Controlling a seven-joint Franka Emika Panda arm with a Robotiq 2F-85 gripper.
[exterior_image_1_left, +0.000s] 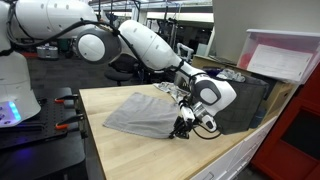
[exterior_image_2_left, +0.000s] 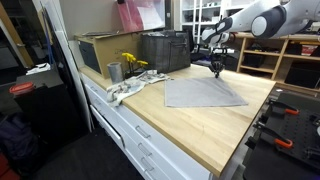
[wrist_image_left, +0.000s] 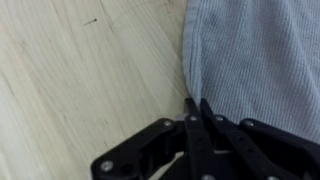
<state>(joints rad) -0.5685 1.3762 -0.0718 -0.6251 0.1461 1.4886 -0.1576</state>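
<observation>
A grey cloth lies spread on the light wooden tabletop and shows in both exterior views. My gripper is down at the cloth's edge near the table's side, by the dark bin. In the wrist view the two black fingers are pressed together with their tips right on the cloth's edge, pinching it. Bare wood lies beside the edge. In an exterior view the gripper points down at a slant at the cloth's far corner.
A dark bin and a cardboard box stand at the table's back. A metal cup, a yellow item and a white rag lie near them. Drawers run under the table's front edge.
</observation>
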